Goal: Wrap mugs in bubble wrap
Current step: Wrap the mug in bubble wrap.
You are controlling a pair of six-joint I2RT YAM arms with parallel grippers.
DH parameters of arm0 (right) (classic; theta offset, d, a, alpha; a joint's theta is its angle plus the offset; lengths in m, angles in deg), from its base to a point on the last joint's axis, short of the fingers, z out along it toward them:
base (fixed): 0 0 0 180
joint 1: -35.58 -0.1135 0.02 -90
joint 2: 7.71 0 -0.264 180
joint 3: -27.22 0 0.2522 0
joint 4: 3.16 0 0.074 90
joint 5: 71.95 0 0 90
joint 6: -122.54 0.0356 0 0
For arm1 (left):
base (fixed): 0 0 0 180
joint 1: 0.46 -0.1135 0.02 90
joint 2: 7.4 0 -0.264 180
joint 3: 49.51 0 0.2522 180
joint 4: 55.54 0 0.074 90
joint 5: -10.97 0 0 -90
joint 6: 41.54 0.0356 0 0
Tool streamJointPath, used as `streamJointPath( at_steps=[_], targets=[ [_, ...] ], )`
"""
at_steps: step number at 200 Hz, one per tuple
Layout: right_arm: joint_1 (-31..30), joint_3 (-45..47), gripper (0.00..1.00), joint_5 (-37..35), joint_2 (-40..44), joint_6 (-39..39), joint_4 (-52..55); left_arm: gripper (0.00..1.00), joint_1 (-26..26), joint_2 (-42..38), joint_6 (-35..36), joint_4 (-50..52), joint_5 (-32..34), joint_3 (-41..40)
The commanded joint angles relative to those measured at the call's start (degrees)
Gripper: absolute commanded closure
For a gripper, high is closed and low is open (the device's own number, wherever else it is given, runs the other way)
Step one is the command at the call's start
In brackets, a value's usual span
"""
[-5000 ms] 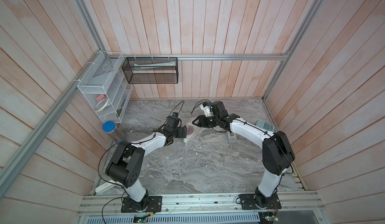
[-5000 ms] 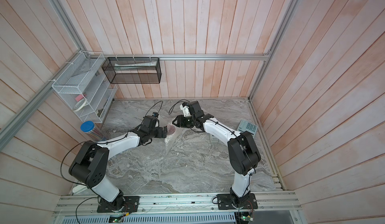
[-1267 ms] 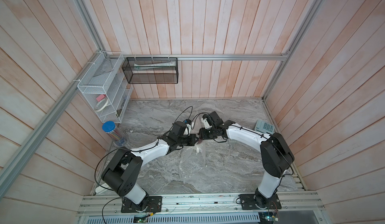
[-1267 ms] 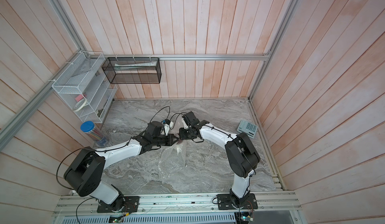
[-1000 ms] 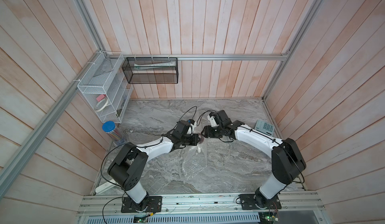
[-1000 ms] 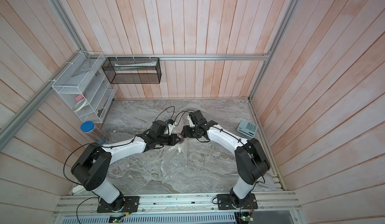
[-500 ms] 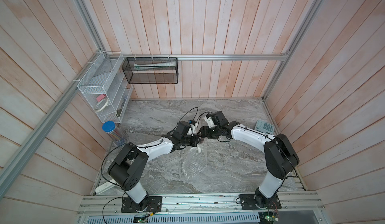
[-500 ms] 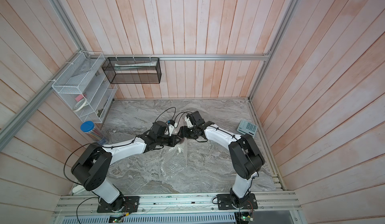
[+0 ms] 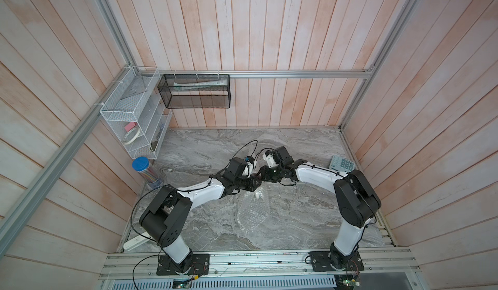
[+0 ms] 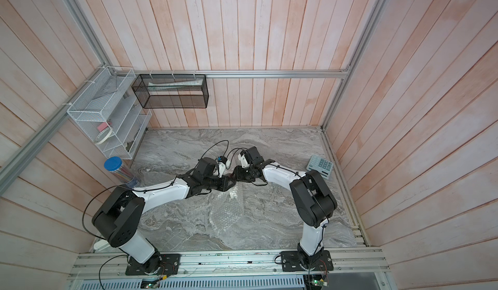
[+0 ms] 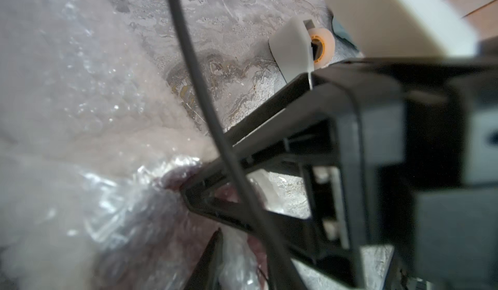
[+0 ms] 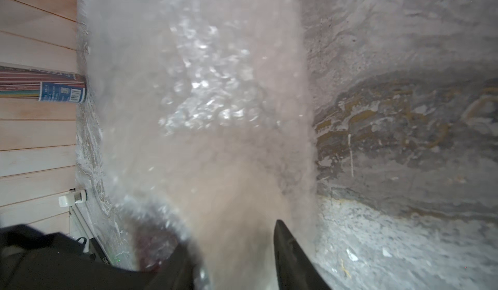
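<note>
Both grippers meet over the middle of the marble table. The mug shows only as a dark red patch [image 11: 175,179] [image 12: 151,244] through the bubble wrap [image 9: 252,213] [image 10: 227,213] bundled round it. The rest of the sheet trails toward the table's front. My right gripper [image 9: 260,176] [image 12: 234,259] has a finger on each side of the wrapped mug, and the bundle fills the gap. My left gripper [image 9: 255,185] is at the same bundle from the other side. Both of its fingers [image 11: 213,253] show, against the wrap.
A grey tape dispenser [image 11: 293,48] stands on the table just beyond the grippers. A calculator [image 9: 341,163] lies by the right wall. A blue-lidded tube [image 9: 144,167], a white wire rack [image 9: 134,118] and a black mesh basket [image 9: 194,91] line the left and back.
The right gripper has swung back in against the left one at the wrapped mug. The left arm has moved in toward the right one, and the loose sheet has shifted too.
</note>
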Motion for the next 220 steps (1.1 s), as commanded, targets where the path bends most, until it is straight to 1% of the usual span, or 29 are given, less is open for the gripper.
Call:
streamJointPath(
  at_steps=[1,11,17,23,44,59,70,77,93,127,132,159,178,202,220],
  targets=[
    [-0.8,1.0,0.57,0.5,-1.8,-1.3,3.2,0.55,0.2,-2.3,0.7,-0.1,1.3,1.1],
    [-0.8,1.0,0.57,0.1,-1.8,-1.4,3.4,0.49,0.1,-3.7,0.6,-0.2,1.5,1.1],
    [-0.8,1.0,0.57,0.0,-1.9,-1.5,3.5,0.44,0.1,-4.6,0.6,-0.1,1.7,1.0],
    [-0.8,1.0,0.57,0.0,-1.9,-1.6,3.6,0.4,0.1,-5.5,0.6,-0.1,1.8,1.0],
    [-0.8,1.0,0.57,-0.1,-2.0,-1.7,3.8,0.33,0.0,-8.8,0.6,0.5,2.8,0.7],
    [-0.8,1.0,0.57,-0.1,-1.9,-1.7,3.8,0.33,0.1,-10.6,0.7,2.5,5.1,0.5],
    [-0.8,1.1,0.57,-0.2,-1.7,-1.6,3.8,0.34,0.0,-11.4,0.4,4.9,8.7,0.7],
    [-0.7,1.1,0.57,-0.2,-1.6,-1.5,3.7,0.36,-0.1,-11.4,0.1,6.8,11.2,0.9],
    [-0.8,1.2,0.57,-0.2,-1.4,-1.5,3.6,0.38,-0.7,-10.4,-0.1,10.2,13.7,1.4],
    [-0.8,1.2,0.57,-0.1,-1.3,-1.4,3.5,0.38,-1.8,-3.3,-0.8,14.6,11.4,4.5],
    [-0.8,1.3,0.57,-0.1,-1.3,-1.4,3.5,0.35,-1.8,-2.3,-0.9,14.9,11.2,5.0],
    [-0.8,1.6,0.57,-0.1,-1.1,-1.2,3.2,0.35,-1.8,1.8,-1.4,14.8,10.4,6.4],
    [-0.8,2.1,0.57,0.0,-0.8,-1.0,2.9,0.39,-1.8,4.1,-1.2,14.7,10.5,7.7],
    [-0.8,2.7,0.57,0.4,0.0,-0.8,2.7,0.5,-1.1,7.2,0.4,15.6,11.1,9.5],
    [-0.8,3.2,0.55,0.6,1.6,-0.5,2.9,0.54,-0.2,9.6,2.3,16.8,12.0,10.8]
  ],
)
